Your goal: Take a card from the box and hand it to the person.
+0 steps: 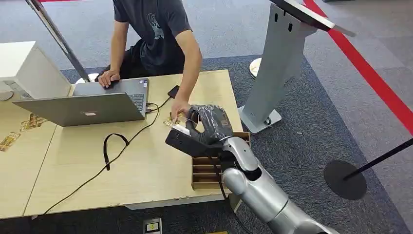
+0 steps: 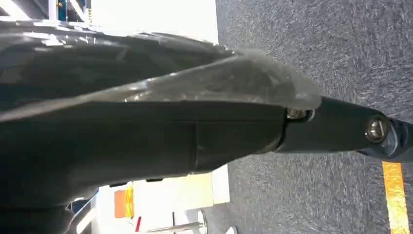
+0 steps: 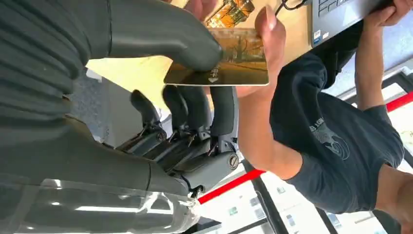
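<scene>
From the head view, the robot's right hand [image 1: 207, 124] reaches over the wooden table [image 1: 146, 165]. It is wrapped in clear plastic. It touches a card [image 1: 176, 123] up above the table edge. A person [image 1: 156, 34] in a dark T-shirt leans over the far side of the table. The person's hand [image 1: 179, 109] touches the card too. Right under the robot's arm sits a brown cardboard box [image 1: 207, 168] with slots in it, at the table's near right corner. A grey laptop [image 1: 92, 105] stands open on the table, and the person's other hand [image 1: 108, 78] rests by it. A black cord [image 1: 114, 146] lies across the table. Some small gold cards [image 1: 9, 140] lie at the left. A grey stand [image 1: 277, 63] is on the carpet to the right of the table.

In the left wrist view, the left hand [image 2: 336, 129] is a dark blur close to the camera, over grey carpet [image 2: 316, 48]. I cannot tell if its fingers are apart or closed.

In the right wrist view, the thick grey thumb [image 3: 160, 36] presses on the gold card [image 3: 221, 66]. The darker fingers [image 3: 195, 105] stand open below the edge of the card, so the right hand does not pinch it. The person's fingers [image 3: 268, 29] grip the same card at its other end.
</scene>
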Motion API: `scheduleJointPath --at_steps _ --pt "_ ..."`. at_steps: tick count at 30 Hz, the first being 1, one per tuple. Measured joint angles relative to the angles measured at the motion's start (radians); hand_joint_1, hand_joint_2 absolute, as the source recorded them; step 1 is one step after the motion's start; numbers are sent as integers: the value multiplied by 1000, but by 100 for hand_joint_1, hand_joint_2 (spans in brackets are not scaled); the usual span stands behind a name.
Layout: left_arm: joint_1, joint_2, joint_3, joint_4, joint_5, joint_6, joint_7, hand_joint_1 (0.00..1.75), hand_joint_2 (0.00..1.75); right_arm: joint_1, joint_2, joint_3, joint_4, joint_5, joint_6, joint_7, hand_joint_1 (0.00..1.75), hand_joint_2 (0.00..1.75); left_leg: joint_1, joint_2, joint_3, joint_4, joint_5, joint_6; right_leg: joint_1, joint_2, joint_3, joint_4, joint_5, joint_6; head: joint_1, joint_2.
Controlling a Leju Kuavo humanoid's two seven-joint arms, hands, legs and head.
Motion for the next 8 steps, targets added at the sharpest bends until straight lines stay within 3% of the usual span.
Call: scheduleJointPath --at_steps 8 --pt "0 0 0 0 3 0 3 0 0 0 3 6 18 -2 -5 6 0 175 0 0 0 0 0 0 0 0 0 0 0 0 0 0"
